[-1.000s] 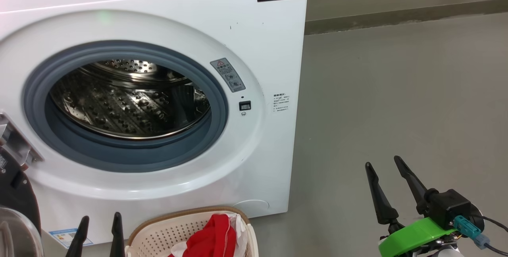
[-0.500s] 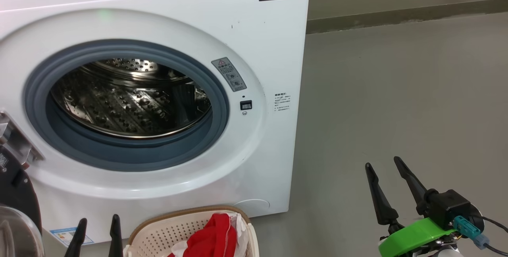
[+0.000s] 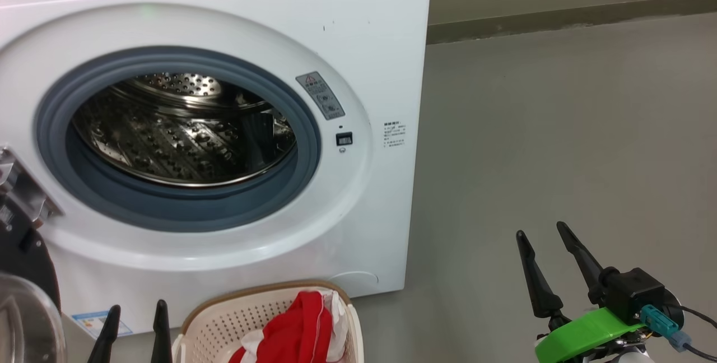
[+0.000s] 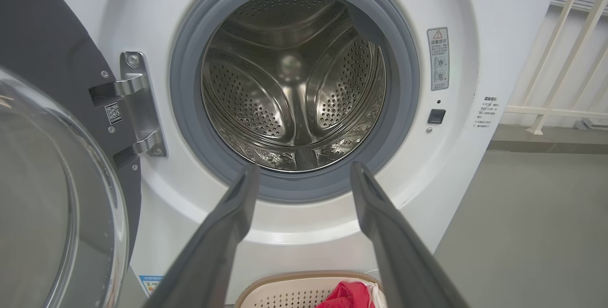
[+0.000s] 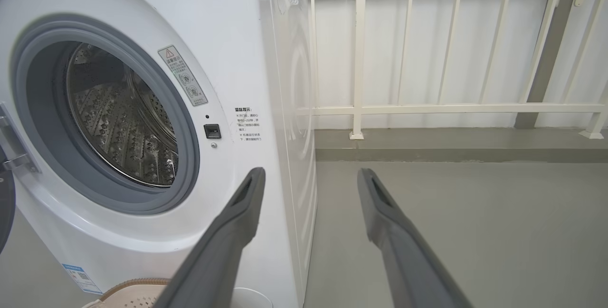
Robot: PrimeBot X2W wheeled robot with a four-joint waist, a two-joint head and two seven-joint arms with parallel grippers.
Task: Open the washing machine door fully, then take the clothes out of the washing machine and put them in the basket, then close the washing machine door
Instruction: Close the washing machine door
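Since a second ago our whole body has shifted; the things lie as they did. Both pincers stand wide and empty: the left pincer (image 3: 138, 306) low beside the basket (image 3: 263, 289), the right pincer (image 3: 541, 228) over bare floor (image 3: 560, 128), well apart from the machine (image 3: 364, 43). The clothes (image 3: 297, 329) lie in the basket and the drum (image 4: 289, 84) looks empty to us, so we judge that the door (image 3: 25, 262) is what remains. It hangs swung open at our left on its steel hinge (image 4: 137, 103). We expect it to be stiff and fairly heavy, swinging easily but needing a firm last push to latch. Its glossy black ring (image 4: 42, 23) looks slippery and the glass bowl (image 4: 47, 194) is no place to pinch, so we would press with the left pincer on the ring's edge far from the hinge rather than grip it.
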